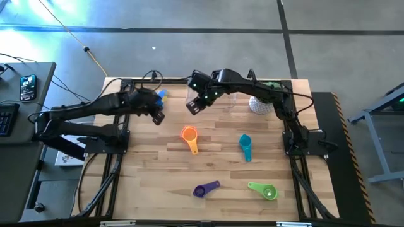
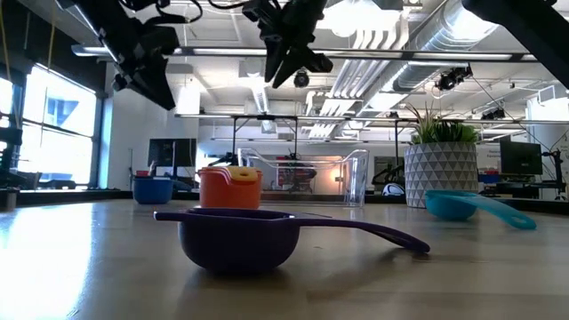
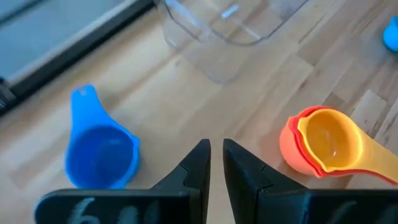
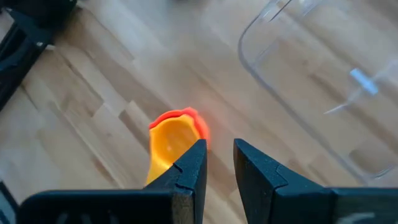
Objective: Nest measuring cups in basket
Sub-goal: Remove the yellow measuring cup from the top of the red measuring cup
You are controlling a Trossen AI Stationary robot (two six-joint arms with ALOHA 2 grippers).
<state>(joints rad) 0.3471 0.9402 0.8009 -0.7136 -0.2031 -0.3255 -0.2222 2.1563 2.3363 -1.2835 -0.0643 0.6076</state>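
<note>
From overhead I barely make out the clear basket [image 1: 235, 101] at the worktop's [image 1: 158, 170] far edge, the right gripper [image 1: 194, 105] beside it, the left gripper [image 1: 156, 116] hiding part of the blue cup [image 1: 161, 94]. Both jaws: narrow gap, nothing held. Yellow cup [image 3: 329, 138] sits nested in the orange cup [image 3: 291, 144].

clear basket [image 1: 235, 99] is empty, upright, a transparent rectangular bin with rounded corners. blue cup [image 1: 160, 94] sits well off to its left, upright, apart from the other cups. yellow cup [image 3: 329, 138] is nested inside orange cup [image 1: 189, 135], with what looks like a red one between them; that stack stands upright just in front-left of the basket, handles pointing away from it. teal cup [image 1: 245, 144] lies in front of the basket, handle pointing away. purple cup [image 1: 203, 190] and green cup [image 1: 266, 191] lie farthest in front, well apart from the basket and each other.
</note>
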